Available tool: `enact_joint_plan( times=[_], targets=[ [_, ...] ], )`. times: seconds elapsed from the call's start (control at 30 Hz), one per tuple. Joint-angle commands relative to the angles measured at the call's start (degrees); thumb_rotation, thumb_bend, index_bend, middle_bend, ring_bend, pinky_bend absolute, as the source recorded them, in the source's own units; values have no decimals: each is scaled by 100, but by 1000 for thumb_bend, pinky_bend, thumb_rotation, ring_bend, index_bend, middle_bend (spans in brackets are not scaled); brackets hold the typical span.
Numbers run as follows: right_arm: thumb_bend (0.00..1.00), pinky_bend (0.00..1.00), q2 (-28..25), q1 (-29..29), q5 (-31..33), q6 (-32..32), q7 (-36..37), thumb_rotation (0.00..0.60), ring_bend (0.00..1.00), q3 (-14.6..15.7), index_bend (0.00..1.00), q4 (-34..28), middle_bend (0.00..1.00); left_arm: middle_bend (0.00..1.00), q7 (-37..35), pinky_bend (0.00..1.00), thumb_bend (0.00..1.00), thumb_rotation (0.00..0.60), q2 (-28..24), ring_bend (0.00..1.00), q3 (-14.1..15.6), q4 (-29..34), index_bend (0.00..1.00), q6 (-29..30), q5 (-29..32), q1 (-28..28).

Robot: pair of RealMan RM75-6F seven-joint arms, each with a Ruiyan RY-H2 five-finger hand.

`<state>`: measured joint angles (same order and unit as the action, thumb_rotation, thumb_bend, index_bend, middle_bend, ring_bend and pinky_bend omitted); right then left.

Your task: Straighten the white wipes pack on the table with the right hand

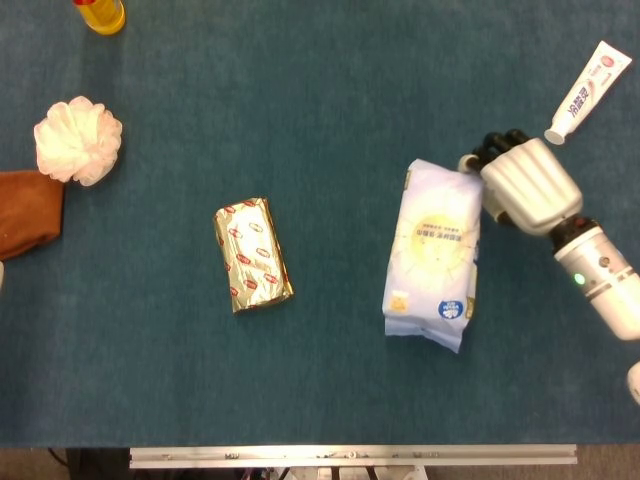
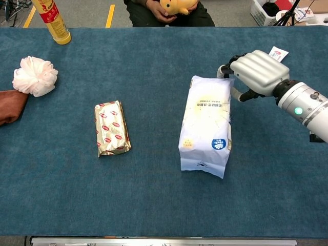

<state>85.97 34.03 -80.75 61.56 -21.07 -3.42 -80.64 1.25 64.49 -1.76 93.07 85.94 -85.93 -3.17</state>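
Observation:
The white wipes pack point(image 1: 435, 250) point(image 2: 207, 120) lies lengthwise right of the table's centre, with its far end raised off the blue cloth and its near end resting down. My right hand point(image 1: 525, 185) point(image 2: 259, 72) grips the pack's far right corner. Its fingers curl over the top edge and its thumb is against the right side. The left hand's fingertip just appears at the left edge of the head view.
A gold foil packet point(image 1: 253, 254) point(image 2: 111, 128) lies left of the pack. A white bath pouf point(image 1: 78, 140), a brown cloth point(image 1: 25, 212) and a yellow bottle point(image 1: 100, 14) sit at the far left. A toothpaste tube point(image 1: 588, 90) lies beyond the right hand.

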Motion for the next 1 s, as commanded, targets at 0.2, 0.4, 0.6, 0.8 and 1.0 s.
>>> enact_joint_plan(
  times=[0.2, 0.4, 0.6, 0.8, 1.0],
  targets=[
    [447, 351, 93, -118, 12, 40, -234, 600, 299, 100, 752, -167, 481, 244, -18, 248, 346, 600, 32, 187, 21, 5, 245, -11, -36, -12],
    [440, 351, -58, -23, 29, -154, -550, 600, 300, 115, 456, -504, 449, 246, -42, 248, 346, 600, -23, 187, 18, 54, 245, 93, -53, 37],
    [439, 359, -334, -42, 251, -268, -709, 600, 276, 96, 160, -675, 408, 246, -39, 248, 346, 600, -39, 187, 38, 55, 245, 97, -58, 54],
    [421, 364, -525, -60, 379, -314, -644, 600, 257, 61, 30, -778, 392, 246, 3, 248, 346, 600, -10, 187, 34, 77, 245, 66, -88, 19],
    [419, 364, -489, 14, 329, -493, -597, 600, 257, 126, 140, -828, 392, 246, 23, 248, 345, 600, -10, 187, 41, 92, 245, 72, -82, 27]
  ],
)
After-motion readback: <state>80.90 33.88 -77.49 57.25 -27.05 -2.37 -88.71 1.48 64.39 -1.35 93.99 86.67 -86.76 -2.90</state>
